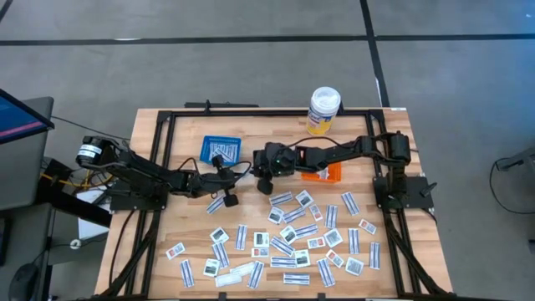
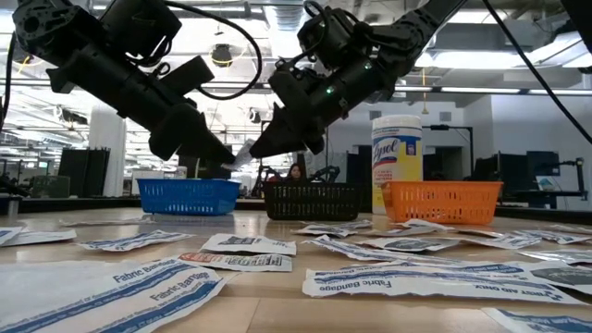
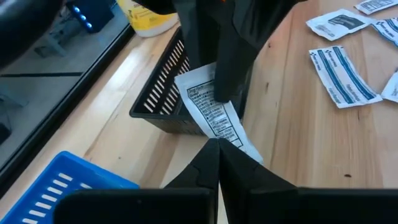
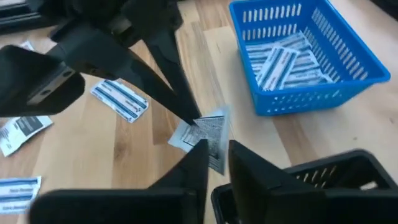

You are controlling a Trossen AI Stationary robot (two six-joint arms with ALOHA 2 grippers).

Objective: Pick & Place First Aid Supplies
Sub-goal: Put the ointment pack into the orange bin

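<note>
L gripper point(image 3: 217, 152) fingers closed, pinching a white packet point(image 3: 211, 109) in mid-air by the black basket point(image 3: 163, 93). R gripper point(image 4: 217, 152) fingers narrowly apart, straddling the packet's other end.

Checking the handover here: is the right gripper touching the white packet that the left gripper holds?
Touching. In the left wrist view the right gripper bears on the white packet, whose other end sits pinched in the shut left gripper.
</note>
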